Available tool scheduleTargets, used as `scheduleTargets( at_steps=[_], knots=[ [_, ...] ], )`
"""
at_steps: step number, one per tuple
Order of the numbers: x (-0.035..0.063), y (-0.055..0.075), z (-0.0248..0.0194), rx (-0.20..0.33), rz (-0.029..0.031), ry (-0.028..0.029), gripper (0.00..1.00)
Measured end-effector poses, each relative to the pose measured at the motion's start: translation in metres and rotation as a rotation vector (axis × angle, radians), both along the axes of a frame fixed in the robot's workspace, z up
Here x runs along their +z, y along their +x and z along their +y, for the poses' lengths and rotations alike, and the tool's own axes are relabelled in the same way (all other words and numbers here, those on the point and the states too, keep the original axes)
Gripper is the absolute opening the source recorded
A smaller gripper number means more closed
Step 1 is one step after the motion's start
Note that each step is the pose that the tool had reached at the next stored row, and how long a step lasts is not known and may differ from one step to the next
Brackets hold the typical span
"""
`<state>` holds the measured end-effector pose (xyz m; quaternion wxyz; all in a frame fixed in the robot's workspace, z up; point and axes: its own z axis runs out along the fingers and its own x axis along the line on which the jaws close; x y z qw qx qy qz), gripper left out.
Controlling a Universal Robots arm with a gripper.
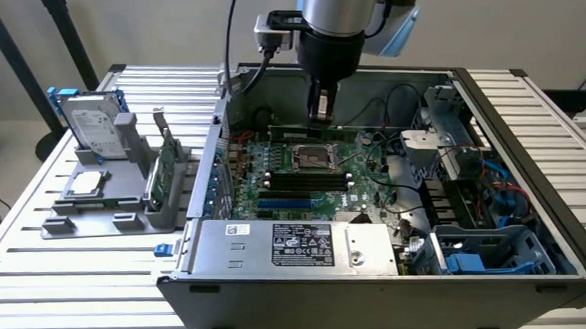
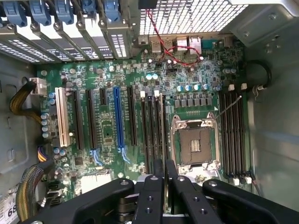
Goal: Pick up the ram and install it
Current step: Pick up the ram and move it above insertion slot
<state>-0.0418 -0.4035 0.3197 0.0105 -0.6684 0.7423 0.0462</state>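
Observation:
My gripper [image 1: 321, 118] hangs inside the open computer case [image 1: 526, 127], shut on the ram [image 1: 370, 127]. The ram is a long dark-green stick held level above the far side of the motherboard [image 1: 250, 202], just beyond the empty processor socket [image 1: 310, 156]. In the wrist view the two black fingers [image 2: 154, 186] stand close together, and the ram shows edge-on as a thin strip [image 2: 163, 135] between them. That strip lines up over the black slots [image 2: 150, 130] beside the socket [image 2: 195, 140]. More black slots [image 1: 308, 181] lie on the socket's other side.
A grey holder [image 1: 99, 215] on the table at the exterior view's left carries a hard drive [image 1: 92, 127], a silver processor chip [image 1: 87, 183] and a green expansion card [image 1: 162, 173]. The power supply [image 1: 296, 245], drive cages [image 1: 458, 129] and cables [image 1: 401, 197] crowd the case.

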Motion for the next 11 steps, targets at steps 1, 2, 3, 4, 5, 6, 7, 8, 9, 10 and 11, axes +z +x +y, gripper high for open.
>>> scheduleTargets(
  at_steps=[1,2,3,4,5,6,7,8,9,10,11],
  knots=[
    [-0.0018,0.0,0.0004,0.0,0.0,-0.0007,0.14],
    [-0.0036,0.0,0.0004,0.0,0.0,-0.0012,0.14],
    [-0.0054,0.0,0.0005,0.0,0.0001,-0.0015,0.14],
    [-0.0071,0.0,0.0005,0.0,0.0001,-0.0016,0.14],
    [-0.009,0.0,0.0005,0.0,0.0,-0.0016,0.14],
    [-0.0108,0.0,0.0004,0.0,0.0,-0.0016,0.14],
    [-0.0127,0.0,0.0004,0.0,0.0,-0.0016,0.14],
    [-0.0145,0.0,0.0004,0.001,0.0,-0.0016,0.14],
    [-0.0163,0.0,0.0005,0.001,0.0,-0.0016,0.14],
    [-0.0181,-0.001,0.0005,0.002,-0.0001,-0.0015,0.14],
    [-0.0199,-0.001,0.0005,0.003,-0.0001,-0.0016,0.14]
  ],
)
